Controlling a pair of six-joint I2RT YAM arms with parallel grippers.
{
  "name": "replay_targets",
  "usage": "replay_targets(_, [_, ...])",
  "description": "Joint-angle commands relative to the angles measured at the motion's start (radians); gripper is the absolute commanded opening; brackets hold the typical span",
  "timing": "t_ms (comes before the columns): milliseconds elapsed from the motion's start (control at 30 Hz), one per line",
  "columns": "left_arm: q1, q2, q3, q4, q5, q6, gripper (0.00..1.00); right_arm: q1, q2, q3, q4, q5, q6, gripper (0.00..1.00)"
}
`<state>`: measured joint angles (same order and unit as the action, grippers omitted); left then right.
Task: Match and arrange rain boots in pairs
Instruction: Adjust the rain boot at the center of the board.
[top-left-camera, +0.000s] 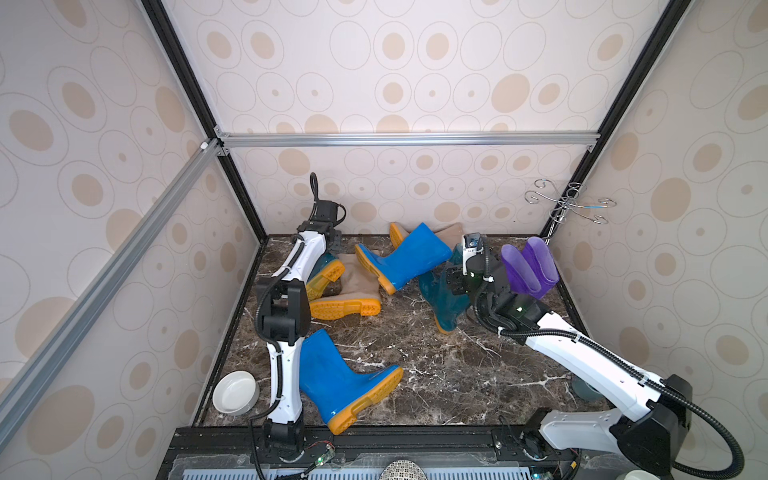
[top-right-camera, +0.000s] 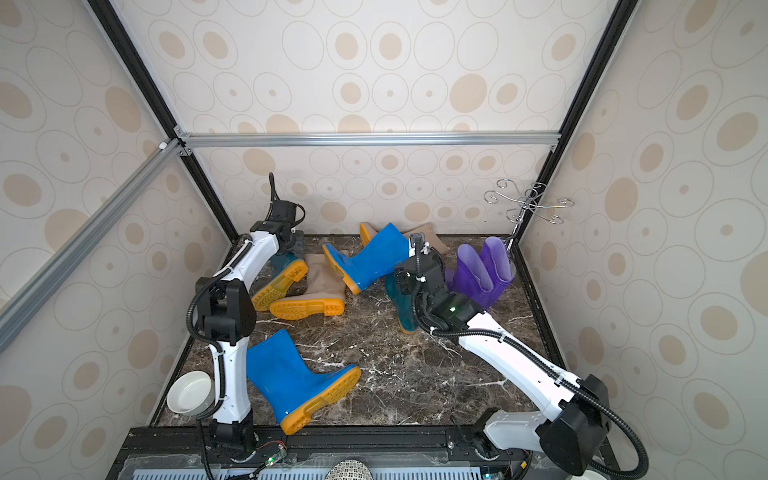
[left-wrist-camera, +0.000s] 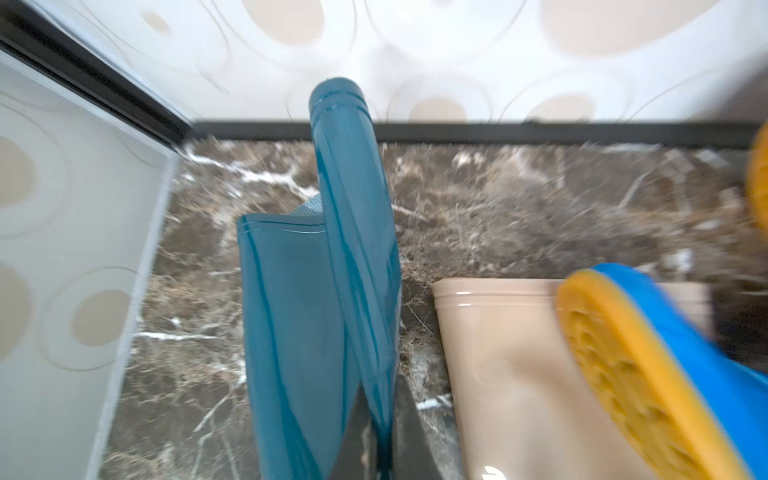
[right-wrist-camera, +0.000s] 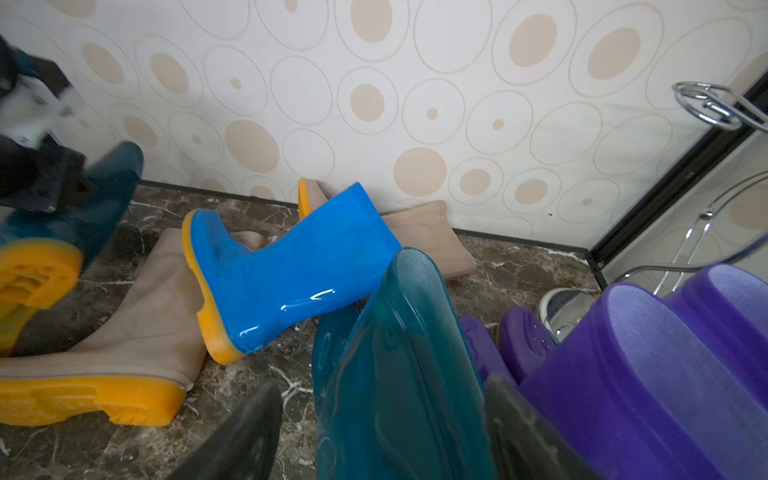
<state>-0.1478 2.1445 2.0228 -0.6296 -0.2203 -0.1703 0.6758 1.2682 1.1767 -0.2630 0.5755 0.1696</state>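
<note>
In both top views the left gripper (top-left-camera: 333, 240) is found in the back-left corner, over the corner teal boot (top-left-camera: 326, 270), whose yellow sole is shown to the camera. The purple pair (top-left-camera: 519, 270) is stood upright at the back right. Just beside it the right gripper (top-left-camera: 451, 286) is placed at the middle teal boot (top-left-camera: 438, 307). One blue boot (top-left-camera: 405, 257) is leaned across a beige boot (top-left-camera: 353, 286), and another blue boot (top-left-camera: 340, 378) is laid on its side at the front.

Left wrist view now: the corner teal boot's shaft wall is pinched tight between the fingers (left-wrist-camera: 355, 444).

Right wrist view: the fingers (right-wrist-camera: 245, 428) are held apart, either side of the middle teal boot's shaft, and a gap is seen on one side.
</note>
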Motion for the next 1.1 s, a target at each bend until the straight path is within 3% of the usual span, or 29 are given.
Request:
replay_targets(0, [-0.064, -0.160, -0.063, 0.106, -0.018, 0.037, 0.00, -0.029, 0.009, 0.079, -0.171, -0.006, 0.063, 0.82])
replay_targets(467, [-0.335, -0.502, -0.383, 0.496, 0.069, 0.230, 0.00, -0.110, 0.019, 0.204, -0.326, -0.162, 0.126, 0.85])
replay_targets(633, [-0.378, -0.586, -0.556, 0.744, 0.215, 0.260, 0.00, -0.132, 0.013, 0.198, -0.334, -0.222, 0.150, 0.85])
replay_targets(800, [-0.431, -0.589, -0.658, 0.905, 0.257, 0.320, 0.00, -0.145, 0.019, 0.226, -0.341, -0.301, 0.174, 0.85])
replay_targets(1067, [-0.476, -0.615, -0.821, 1.113, 0.299, 0.396, 0.00, -0.156, 0.120, 0.374, -0.296, -0.541, 0.344, 0.83])
